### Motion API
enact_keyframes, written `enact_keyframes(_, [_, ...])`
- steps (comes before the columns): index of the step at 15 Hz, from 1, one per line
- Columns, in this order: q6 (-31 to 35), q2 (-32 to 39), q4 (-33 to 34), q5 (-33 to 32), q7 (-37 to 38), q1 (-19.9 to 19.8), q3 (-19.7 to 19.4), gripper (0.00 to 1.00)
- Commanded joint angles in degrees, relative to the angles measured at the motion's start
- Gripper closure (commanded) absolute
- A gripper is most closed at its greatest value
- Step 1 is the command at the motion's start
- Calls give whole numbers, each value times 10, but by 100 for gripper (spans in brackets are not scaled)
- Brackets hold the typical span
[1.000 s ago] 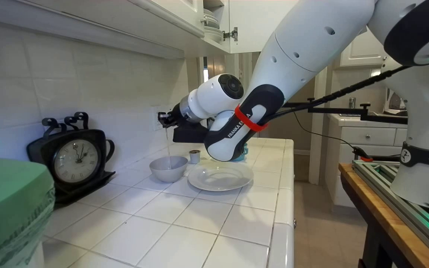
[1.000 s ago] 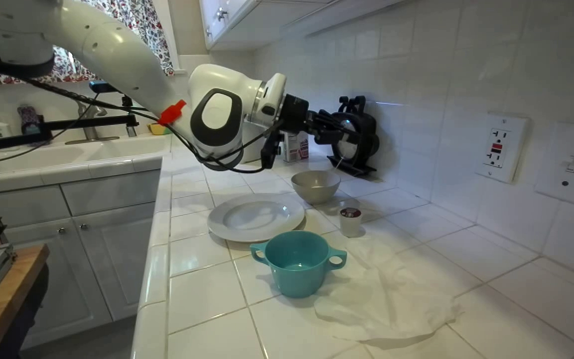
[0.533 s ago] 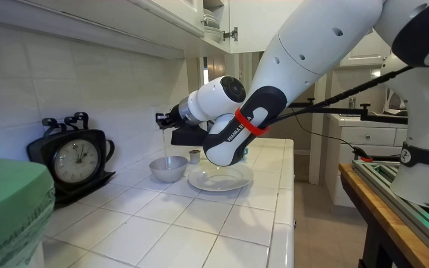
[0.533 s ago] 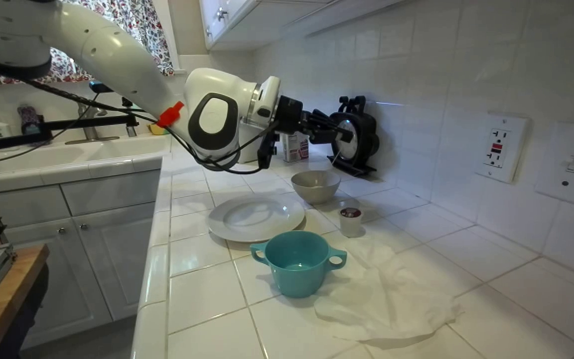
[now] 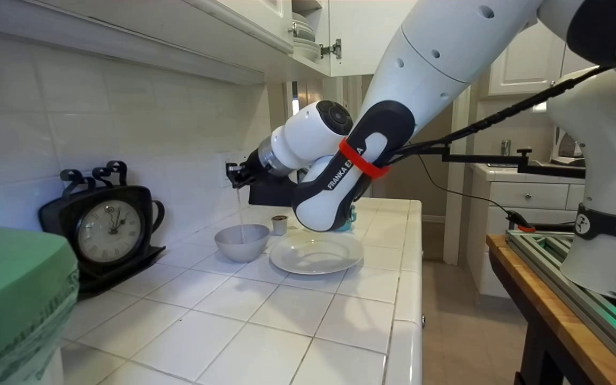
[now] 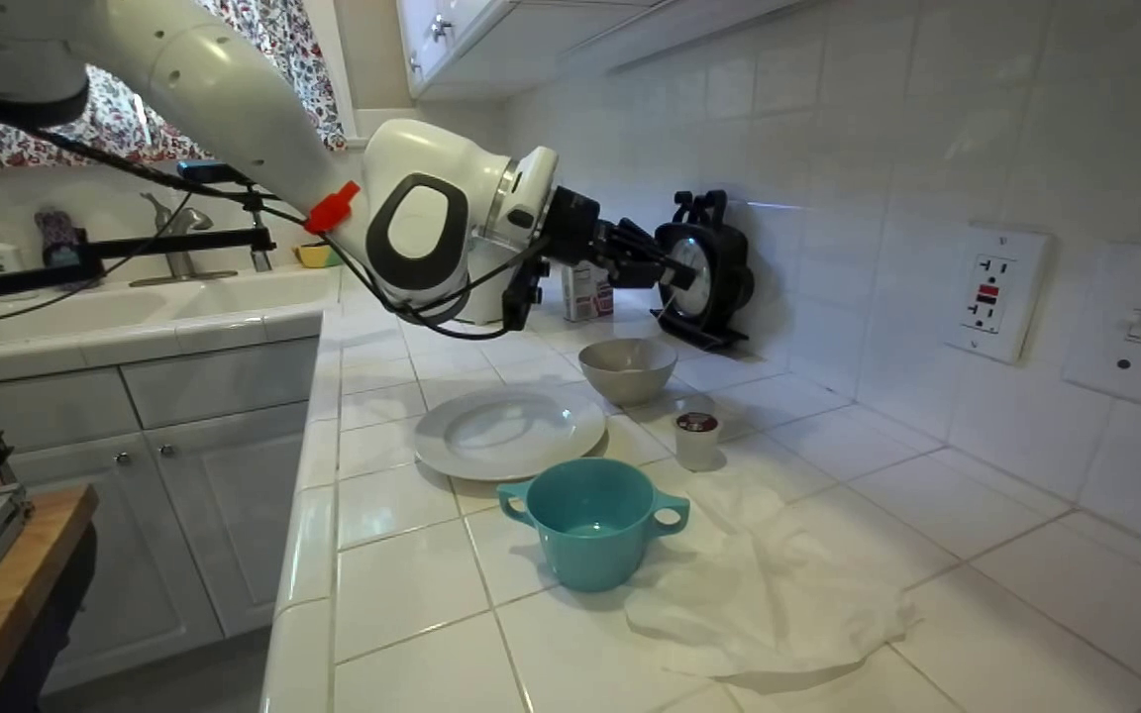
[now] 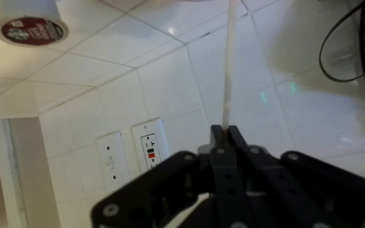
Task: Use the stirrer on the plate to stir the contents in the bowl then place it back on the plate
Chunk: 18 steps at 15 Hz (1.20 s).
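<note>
My gripper (image 5: 236,181) is shut on the top end of the stirrer (image 5: 240,206), a thin pale stick that hangs down steeply. Its lower end is inside the grey-white bowl (image 5: 241,250); the bowl's contents are hidden. In the wrist view the stirrer (image 7: 229,63) runs up from between the closed fingertips (image 7: 223,133); the underside of something pale shows at the top edge there. The bowl (image 6: 627,374) stands beside the round white plate (image 6: 509,436). The plate (image 5: 316,266) has nothing on it. The gripper (image 6: 677,273) is well above the bowl.
A small white pod (image 6: 696,442) stands near the bowl, and a turquoise two-handled cup (image 6: 594,530) near the plate. A crumpled white sheet (image 6: 778,594) lies on the counter. A black clock (image 5: 106,230) leans by the tiled wall. A green-lidded container (image 5: 16,289) is in front.
My gripper has shifted slightly, left and then a little back right, and sits a bit lower. The stirrer's lower end has moved a little inside the bowl. The bowl and plate have not moved.
</note>
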Motion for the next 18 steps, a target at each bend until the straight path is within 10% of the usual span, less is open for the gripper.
enact_keyframes(1, [13,-41,-29,-22,-11,-4,5,99])
enact_keyframes(18, [15,45,0,13,21,-2,-35,99])
